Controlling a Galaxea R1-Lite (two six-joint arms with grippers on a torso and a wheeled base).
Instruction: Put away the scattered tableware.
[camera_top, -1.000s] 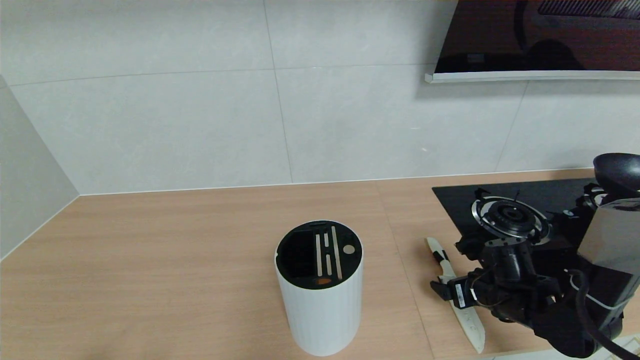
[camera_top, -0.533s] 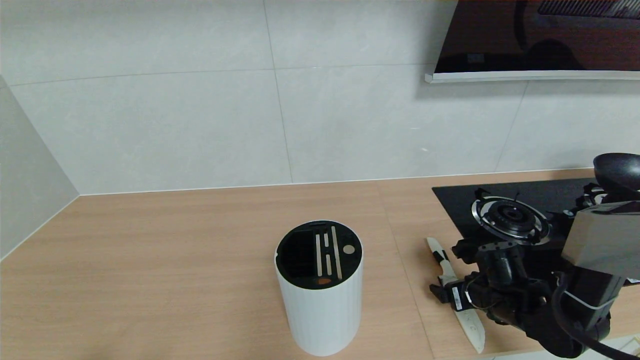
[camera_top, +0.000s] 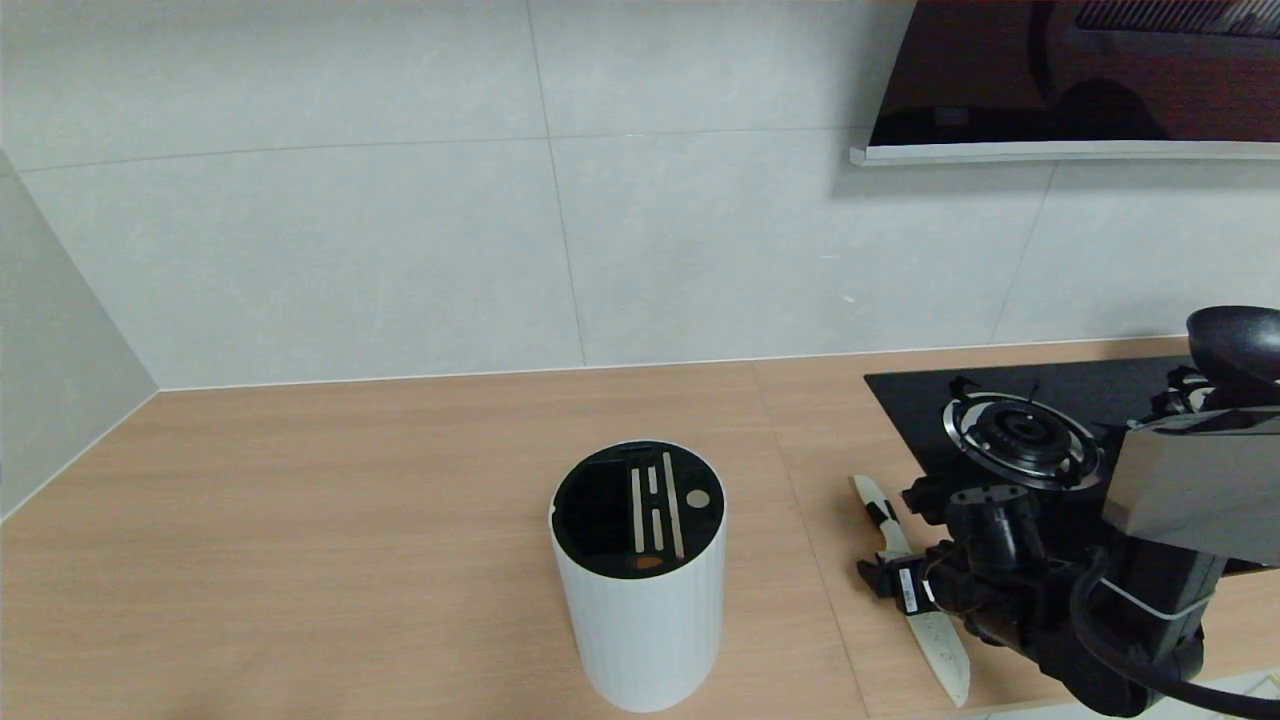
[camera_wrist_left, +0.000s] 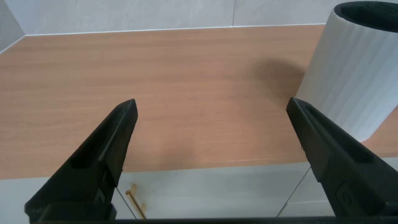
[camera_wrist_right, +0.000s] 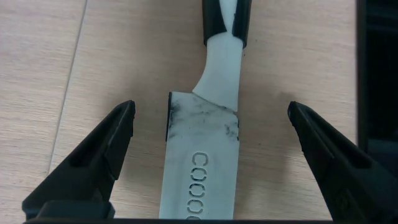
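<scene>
A white ceramic knife (camera_top: 944, 655) with a black-banded handle lies flat on the wooden counter (camera_top: 350, 520), just left of the hob. My right gripper (camera_top: 900, 575) hangs directly over its blade, open, with one finger on each side and neither touching it. In the right wrist view the knife (camera_wrist_right: 208, 143) lies between the fingertips of the right gripper (camera_wrist_right: 210, 109). A white ribbed cylindrical holder (camera_top: 640, 590) with a slotted black top stands upright mid-counter. My left gripper (camera_wrist_left: 211, 106) is open at the counter's front edge, beside the holder (camera_wrist_left: 351, 68).
A black gas hob (camera_top: 1020, 435) with a burner sits at the right, close to the knife's handle. A dark rounded pot (camera_top: 1235, 340) shows at the far right. A range hood (camera_top: 1080, 80) hangs above. A tiled wall bounds the back and left.
My right arm has shifted slightly to the left over the knife. The knife and the holder have stayed where they were.
</scene>
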